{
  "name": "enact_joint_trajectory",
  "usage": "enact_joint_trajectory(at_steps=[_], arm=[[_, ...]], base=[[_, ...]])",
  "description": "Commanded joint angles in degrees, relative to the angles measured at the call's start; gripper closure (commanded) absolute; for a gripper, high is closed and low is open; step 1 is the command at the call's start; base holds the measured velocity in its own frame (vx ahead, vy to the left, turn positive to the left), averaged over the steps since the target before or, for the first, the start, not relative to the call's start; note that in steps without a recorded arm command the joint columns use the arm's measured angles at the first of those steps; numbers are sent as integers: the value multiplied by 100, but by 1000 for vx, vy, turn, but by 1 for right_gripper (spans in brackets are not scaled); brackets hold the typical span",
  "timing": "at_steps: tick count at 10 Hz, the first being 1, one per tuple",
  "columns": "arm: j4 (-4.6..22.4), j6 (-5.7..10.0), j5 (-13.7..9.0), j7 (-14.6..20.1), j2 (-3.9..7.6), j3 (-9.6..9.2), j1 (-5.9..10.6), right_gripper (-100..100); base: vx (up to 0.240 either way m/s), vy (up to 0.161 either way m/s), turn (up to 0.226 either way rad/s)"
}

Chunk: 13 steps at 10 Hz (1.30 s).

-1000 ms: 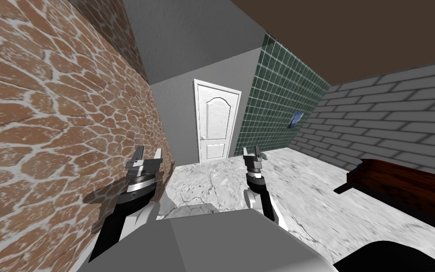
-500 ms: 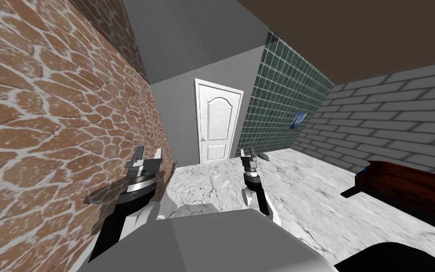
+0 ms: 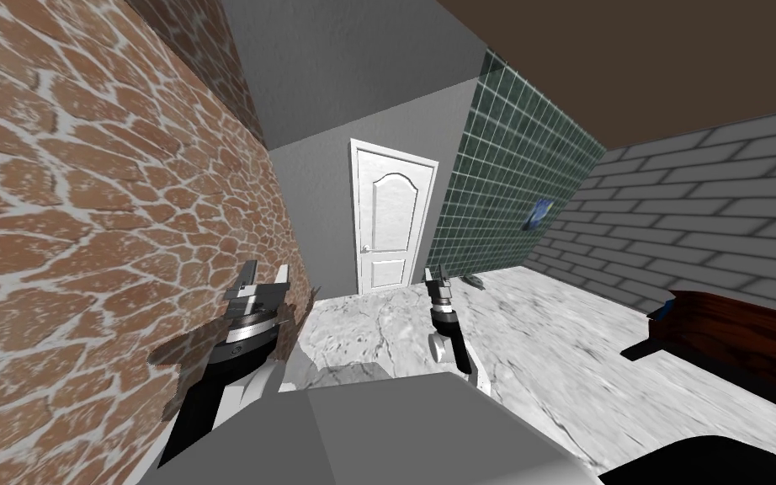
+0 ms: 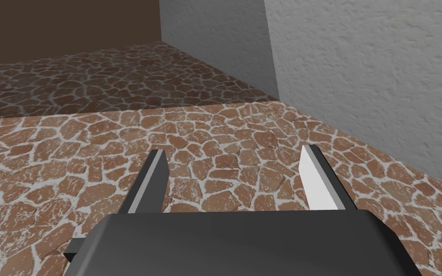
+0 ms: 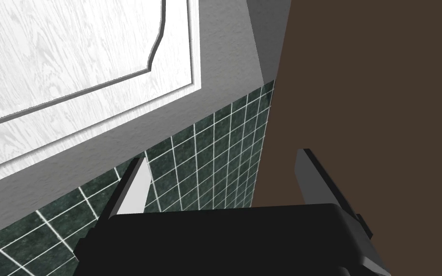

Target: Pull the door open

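On my left I see a stone wall (image 3: 83, 210), reddish-brown with pale joints. It meets a plain grey wall (image 3: 319, 210). Further right, a dark green tiled wall (image 3: 496, 168) carries a small blue picture (image 3: 537, 214) near its corner with a grey brick wall (image 3: 698, 219). The floor (image 3: 546, 337) is white-grey marble. Dark wooden furniture (image 3: 740, 333) stands by the brick wall. The ceiling (image 3: 630, 59) is brown.

The white door (image 3: 392, 217) (closed) stands across the marble floor (image 3: 538, 337), well beyond the left gripper (image 3: 265, 271) and right gripper (image 3: 437, 274).
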<state>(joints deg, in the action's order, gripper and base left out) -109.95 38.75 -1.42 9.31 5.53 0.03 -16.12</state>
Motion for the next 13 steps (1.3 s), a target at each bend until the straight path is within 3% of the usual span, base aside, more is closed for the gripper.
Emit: enact_joint_trajectory(at_steps=[1, 3, 9, 13], arm=[[286, 52, 1, -11, 22, -21, 123, -100], [610, 95, -4, -14, 58, -33, 288, -100], [1257, 164, -14, -20, 115, -52, 558, -100], [2035, 259, -26, -27, 192, -78, 931, -100]], base=[[107, 64, 23], [97, 62, 21], [52, 35, 14], [88, 50, 25]])
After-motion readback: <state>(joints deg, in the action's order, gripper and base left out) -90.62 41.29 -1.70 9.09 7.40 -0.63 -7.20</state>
